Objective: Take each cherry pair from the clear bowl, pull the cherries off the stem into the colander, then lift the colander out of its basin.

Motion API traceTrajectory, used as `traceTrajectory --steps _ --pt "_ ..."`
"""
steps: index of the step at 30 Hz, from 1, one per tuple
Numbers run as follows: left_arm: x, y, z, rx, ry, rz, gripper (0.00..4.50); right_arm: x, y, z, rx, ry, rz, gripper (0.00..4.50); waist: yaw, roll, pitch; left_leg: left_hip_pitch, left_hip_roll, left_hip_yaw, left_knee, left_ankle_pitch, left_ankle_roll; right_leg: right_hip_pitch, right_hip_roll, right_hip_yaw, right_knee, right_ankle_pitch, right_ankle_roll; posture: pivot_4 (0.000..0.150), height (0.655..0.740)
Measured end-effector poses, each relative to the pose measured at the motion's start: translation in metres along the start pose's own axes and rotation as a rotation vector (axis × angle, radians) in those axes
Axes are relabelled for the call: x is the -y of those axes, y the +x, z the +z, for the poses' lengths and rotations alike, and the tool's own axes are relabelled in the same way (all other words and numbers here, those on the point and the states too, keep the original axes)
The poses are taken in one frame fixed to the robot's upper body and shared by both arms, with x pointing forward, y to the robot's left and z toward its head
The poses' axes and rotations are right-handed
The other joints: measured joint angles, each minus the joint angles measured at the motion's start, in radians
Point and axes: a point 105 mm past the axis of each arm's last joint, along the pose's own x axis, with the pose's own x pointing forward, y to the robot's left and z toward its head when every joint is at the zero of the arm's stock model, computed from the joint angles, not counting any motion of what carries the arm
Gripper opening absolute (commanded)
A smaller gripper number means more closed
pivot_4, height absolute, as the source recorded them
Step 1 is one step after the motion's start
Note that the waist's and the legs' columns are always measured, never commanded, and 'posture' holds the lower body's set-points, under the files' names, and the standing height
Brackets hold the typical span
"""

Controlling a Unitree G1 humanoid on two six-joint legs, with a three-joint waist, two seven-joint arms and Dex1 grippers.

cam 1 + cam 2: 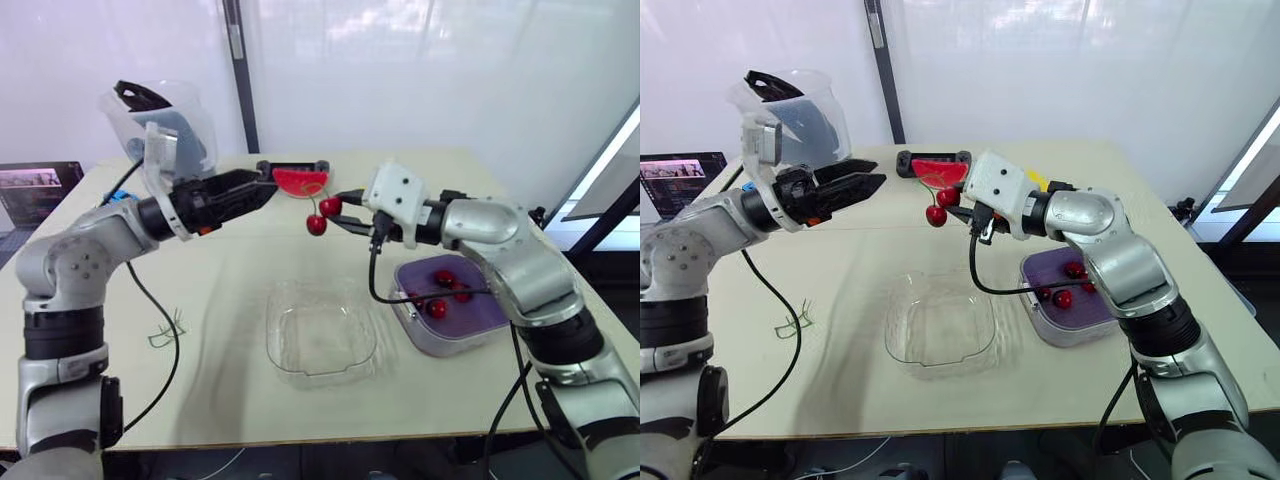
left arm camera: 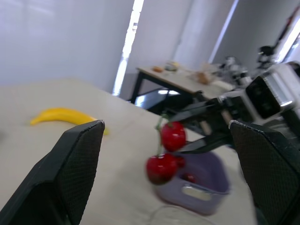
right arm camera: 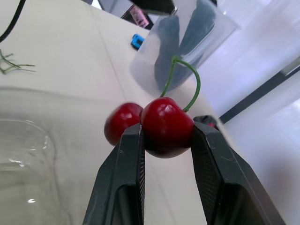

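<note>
cherry pair hung in the air over the table, one cherry pinched by the fingers of your right gripper. your left gripper sat near it, fingers spread. below lay the clear bowl, colander beside it.

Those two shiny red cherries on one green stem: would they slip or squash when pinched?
Probably slippery: the glossy round red cherry sits between the right gripper's black fingers. Likely soft, so hard squeezing may bruise it. The other red cherry hangs free on the thin green stem, so it would probably swing.
</note>
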Motion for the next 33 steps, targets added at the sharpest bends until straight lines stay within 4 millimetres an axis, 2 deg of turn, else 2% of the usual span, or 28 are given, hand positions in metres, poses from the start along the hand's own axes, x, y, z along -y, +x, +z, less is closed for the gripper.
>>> traceTrajectory --steps 6,10,13,17,20,23,31,33 --pt "0.004 0.01 0.005 0.013 -0.052 -0.048 4.5 0.0 0.002 0.005 0.016 -0.275 -0.07 1.14 0.003 0.0 0.0 0.0 0.0 0.0 0.0 0.002 -0.004 0.001 0.0 0.0 0.0 0.0 0.0 0.15 0.74" --pt "0.003 0.018 0.008 0.06 -0.085 -0.052 4.5 -0.006 0.004 0.002 0.022 -0.308 -0.064 1.14 0.003 0.0 0.0 0.0 0.0 0.0 0.001 0.002 -0.004 0.001 0.0 0.0 0.0 0.0 0.0 0.15 0.74" --pt "0.004 0.024 0.01 0.115 -0.112 -0.06 4.5 -0.005 0.008 0.008 0.078 -0.164 -0.095 1.14 -0.001 0.0 0.0 0.0 0.0 0.0 0.001 0.003 -0.004 0.001 0.0 0.0 0.0 0.0 0.0 0.15 0.74" --pt "0.004 0.031 0.014 0.19 -0.131 -0.051 4.5 0.006 0.008 0.023 0.196 0.092 -0.182 1.14 0.001 0.0 0.0 0.0 0.0 -0.001 0.001 0.003 -0.005 0.001 0.0 0.0 0.001 0.0 0.0 0.15 0.74" --pt "0.004 0.033 0.017 0.22 -0.118 -0.034 4.5 0.012 0.006 0.027 0.233 0.196 -0.226 1.14 0.002 0.0 0.0 0.0 0.0 -0.001 0.001 0.003 -0.005 0.001 -0.001 0.0 0.0 0.0 0.0 0.15 0.74" --pt "0.003 0.035 0.022 0.261 -0.124 -0.022 4.5 0.013 0.006 0.03 0.254 0.254 -0.253 1.14 0.003 0.0 0.0 0.0 0.0 -0.001 0.001 0.003 -0.005 0.001 -0.001 0.0 0.0 0.0 0.0 0.15 0.74" --pt "0.007 0.042 0.026 0.296 -0.146 -0.019 4.5 0.013 0.006 0.031 0.25 0.267 -0.263 1.14 0.002 0.0 0.0 0.0 0.0 -0.001 0.0 0.003 -0.005 0.001 0.0 0.0 0.001 0.0 0.0 0.15 0.74" --pt "0.007 0.043 0.028 0.296 -0.144 -0.014 3.92 0.012 0.006 0.031 0.251 0.266 -0.26 1.11 0.001 0.0 0.0 0.0 0.0 -0.001 0.0 0.003 -0.005 0.001 0.0 0.0 0.001 0.0 0.0 0.15 0.74"
